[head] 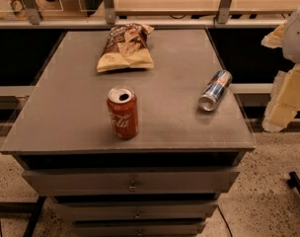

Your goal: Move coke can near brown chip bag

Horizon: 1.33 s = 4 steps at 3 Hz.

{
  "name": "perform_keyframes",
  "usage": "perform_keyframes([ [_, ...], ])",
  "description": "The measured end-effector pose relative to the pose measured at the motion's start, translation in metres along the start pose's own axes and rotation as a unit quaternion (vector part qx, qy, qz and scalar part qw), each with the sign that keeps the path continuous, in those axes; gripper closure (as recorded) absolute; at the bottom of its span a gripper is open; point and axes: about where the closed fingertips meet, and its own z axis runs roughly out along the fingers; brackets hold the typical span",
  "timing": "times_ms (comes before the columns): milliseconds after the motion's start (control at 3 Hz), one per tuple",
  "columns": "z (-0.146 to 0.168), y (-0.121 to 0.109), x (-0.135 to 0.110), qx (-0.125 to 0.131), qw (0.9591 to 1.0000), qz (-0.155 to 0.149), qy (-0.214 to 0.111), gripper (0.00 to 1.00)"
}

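Note:
The coke can (123, 112) stands upright on the grey cabinet top (179, 58), near the front and left of centre; it is red with white script and an open silver top. The brown chip bag (125, 48) lies flat at the back of the top, straight behind the can with a gap of bare surface between them. My gripper (284, 98) is at the right edge of the view, pale and blocky, beyond the cabinet's right side and away from both things. It holds nothing that I can see.
A slim silver-and-blue can (215, 90) lies on its side near the top's right edge. The cabinet has drawers (132, 180) below. A rail with metal posts (108, 6) runs behind it. The floor is speckled.

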Motion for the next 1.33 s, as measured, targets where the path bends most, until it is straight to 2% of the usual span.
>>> perform_keyframes([
  [333,0.000,0.000,0.000,0.000,1.0000,0.000,0.000,0.00],
  [667,0.002,-0.002,-0.005,0.009,0.9995,0.008,-0.030,0.00],
  [1000,0.022,-0.007,-0.028,0.012,0.9970,0.020,-0.074,0.00],
  [1333,0.058,-0.008,-0.058,-0.009,0.9911,0.027,-0.130,0.00],
])
